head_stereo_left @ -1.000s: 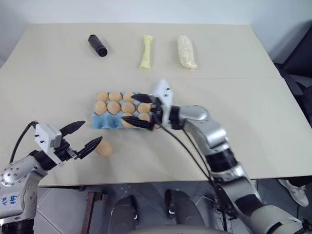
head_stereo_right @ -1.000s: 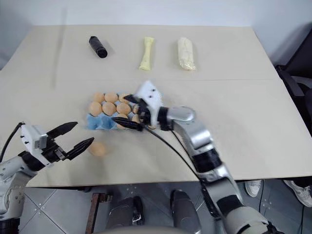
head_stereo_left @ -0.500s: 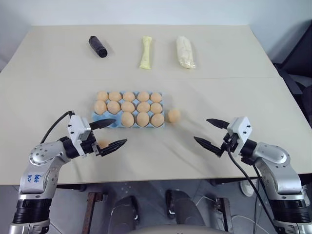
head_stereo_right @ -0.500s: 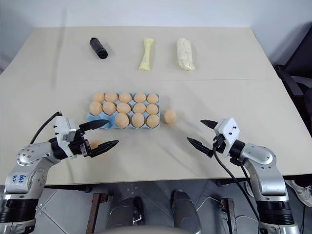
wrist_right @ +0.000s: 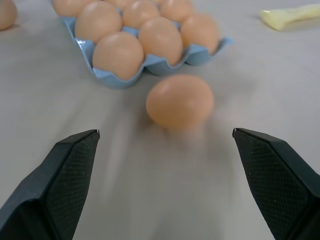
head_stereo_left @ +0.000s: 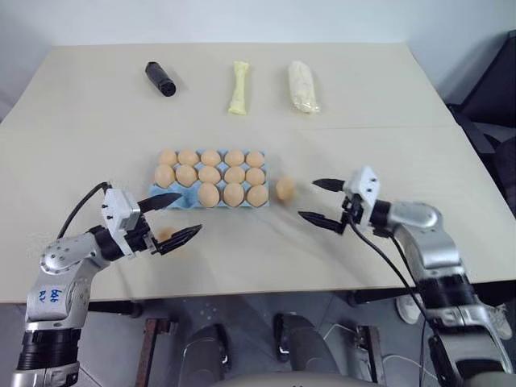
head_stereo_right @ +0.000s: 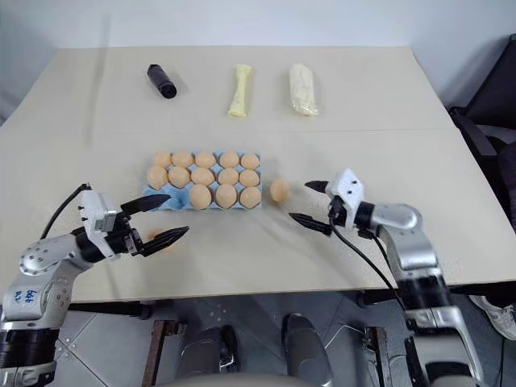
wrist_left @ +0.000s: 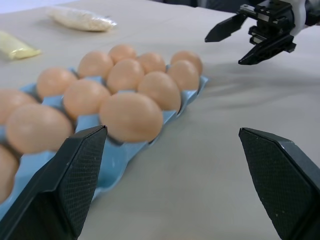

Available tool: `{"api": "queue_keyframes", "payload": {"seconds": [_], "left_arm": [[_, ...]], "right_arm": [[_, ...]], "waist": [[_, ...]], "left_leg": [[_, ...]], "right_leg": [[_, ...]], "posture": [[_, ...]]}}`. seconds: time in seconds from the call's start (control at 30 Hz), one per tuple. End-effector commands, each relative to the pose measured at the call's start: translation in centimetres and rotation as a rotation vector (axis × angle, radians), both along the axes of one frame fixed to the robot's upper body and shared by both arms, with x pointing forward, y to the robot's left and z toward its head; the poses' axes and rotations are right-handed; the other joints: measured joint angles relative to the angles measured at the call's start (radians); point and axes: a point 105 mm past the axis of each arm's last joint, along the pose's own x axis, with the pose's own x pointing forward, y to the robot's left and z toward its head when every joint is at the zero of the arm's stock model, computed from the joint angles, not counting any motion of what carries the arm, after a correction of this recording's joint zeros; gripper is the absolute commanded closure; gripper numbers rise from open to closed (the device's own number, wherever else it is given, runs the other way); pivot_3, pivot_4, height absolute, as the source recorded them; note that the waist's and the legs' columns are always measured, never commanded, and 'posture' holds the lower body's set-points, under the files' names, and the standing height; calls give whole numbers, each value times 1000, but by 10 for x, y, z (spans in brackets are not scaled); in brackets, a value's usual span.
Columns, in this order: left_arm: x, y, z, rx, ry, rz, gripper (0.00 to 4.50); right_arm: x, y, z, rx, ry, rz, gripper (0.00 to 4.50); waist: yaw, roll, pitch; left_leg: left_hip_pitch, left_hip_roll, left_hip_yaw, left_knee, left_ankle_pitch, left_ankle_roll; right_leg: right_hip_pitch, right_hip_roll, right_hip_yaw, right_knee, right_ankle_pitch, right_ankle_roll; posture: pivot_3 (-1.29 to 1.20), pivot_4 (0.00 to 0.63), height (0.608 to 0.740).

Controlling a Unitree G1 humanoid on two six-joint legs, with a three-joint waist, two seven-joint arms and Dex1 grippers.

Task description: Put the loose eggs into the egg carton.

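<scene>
The light blue egg carton (head_stereo_left: 164, 194) lies mid-table and holds several tan eggs; its front-left cups show bare blue. One loose egg (head_stereo_left: 285, 188) rests on the table just right of the carton. My right gripper (head_stereo_left: 307, 199) stands open a little to the right of that egg, pointing at it; the right wrist view shows this egg (wrist_right: 180, 100) ahead of the spread fingers, untouched. A second loose egg (head_stereo_left: 165, 235) lies in front of the carton's left end, partly hidden behind the lower finger of my open left gripper (head_stereo_left: 189, 214).
Along the table's far side lie a black cylinder (head_stereo_left: 161, 76), a pale yellow tube (head_stereo_left: 237, 87) and a whitish bag (head_stereo_left: 303, 85). The table's front edge runs just below both grippers.
My right gripper has pulled away from the carton's right end and now sits low, to the right of a loose egg. My left gripper has edged right toward the carton.
</scene>
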Motion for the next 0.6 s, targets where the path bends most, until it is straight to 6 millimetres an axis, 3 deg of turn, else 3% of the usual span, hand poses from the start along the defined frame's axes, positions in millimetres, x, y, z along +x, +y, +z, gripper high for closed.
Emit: {"api": "queue_keyframes", "payload": {"seconds": [0.03, 0.37, 0.47, 0.6], "left_arm": [[-7, 2, 13, 17, -67, 19, 0], [-22, 9, 13, 12, -67, 86, 0], [-23, 8, 13, 9, -66, 93, 0], [-22, 10, 14, 2, -68, 108, 0]], "right_arm": [[13, 8, -2, -20, -2, 32, 20], [38, 42, -8, 3, 24, 99, 20], [38, 50, -5, 35, 12, 117, 604], [35, 54, -1, 40, -17, 145, 1947]], "waist": [[-3, 0, 0], [-9, 0, 0], [-9, 0, 0], [-9, 1, 0]], "left_leg": [[-1, 0, 0, 0, 0, 0], [-2, 0, 0, 0, 1, -5], [-2, 2, 0, 0, 1, -5], [-2, 3, 0, 0, 1, -5]], "right_leg": [[-1, 0, 0, 0, 0, 0], [-1, 0, -1, 0, 0, 1], [-1, 0, -1, 0, 0, 1], [-1, 0, -1, 1, 0, 0]], "posture": [[0, 150, 740], [0, 150, 740], [0, 150, 740], [0, 150, 740]]}}
